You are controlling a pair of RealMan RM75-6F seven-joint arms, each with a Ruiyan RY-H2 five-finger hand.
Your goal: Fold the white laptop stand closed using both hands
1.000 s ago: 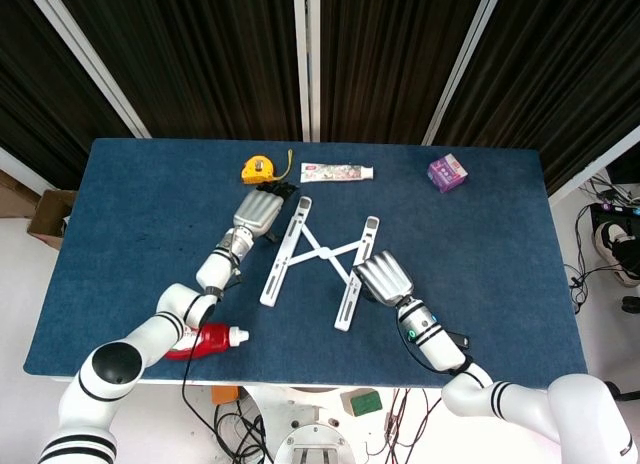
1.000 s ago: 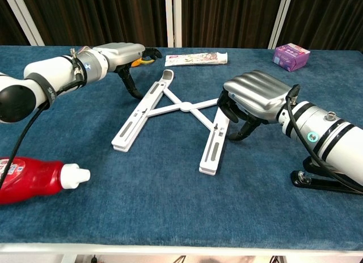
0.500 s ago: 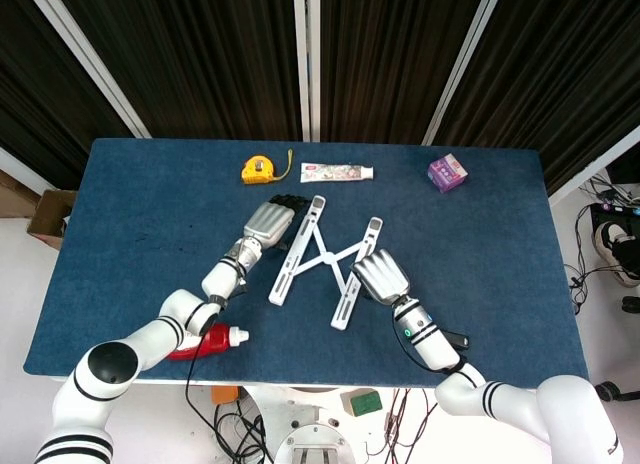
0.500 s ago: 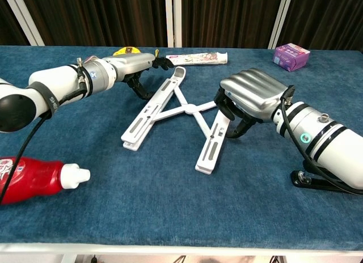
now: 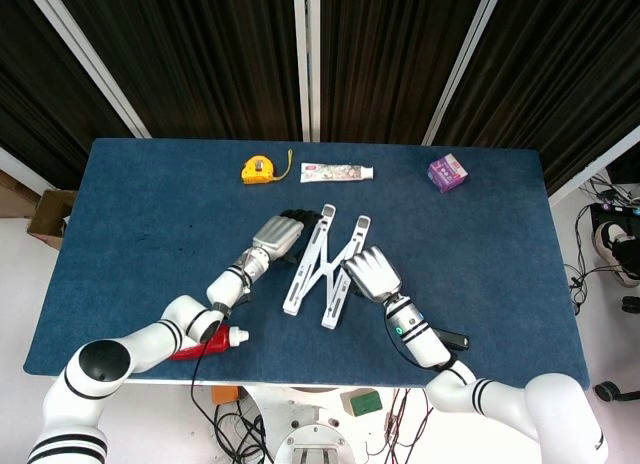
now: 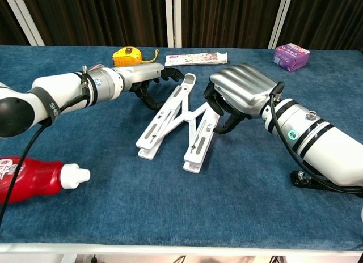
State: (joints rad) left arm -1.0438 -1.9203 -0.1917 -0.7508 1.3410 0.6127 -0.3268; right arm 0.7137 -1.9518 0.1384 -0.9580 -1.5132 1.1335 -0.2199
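Note:
The white laptop stand (image 5: 322, 265) (image 6: 180, 114) lies flat on the blue table (image 5: 140, 214), its two bars drawn into a narrow X. My left hand (image 5: 275, 234) (image 6: 142, 80) is at the outer side of the left bar near its far end, fingers spread and touching it. My right hand (image 5: 370, 273) (image 6: 241, 93) presses its curled fingers against the outer side of the right bar. Neither hand wraps fully around a bar.
A red bottle (image 5: 205, 341) (image 6: 31, 181) lies near the front edge under my left arm. A yellow tape measure (image 5: 257, 169), a toothpaste tube (image 5: 337, 171) and a purple box (image 5: 447, 172) sit along the back. A black object (image 6: 317, 181) lies by my right forearm.
Both hands moved inward toward each other, pushing the stand's bars together. The wide X has narrowed, and the stand shifted slightly toward the table's middle.

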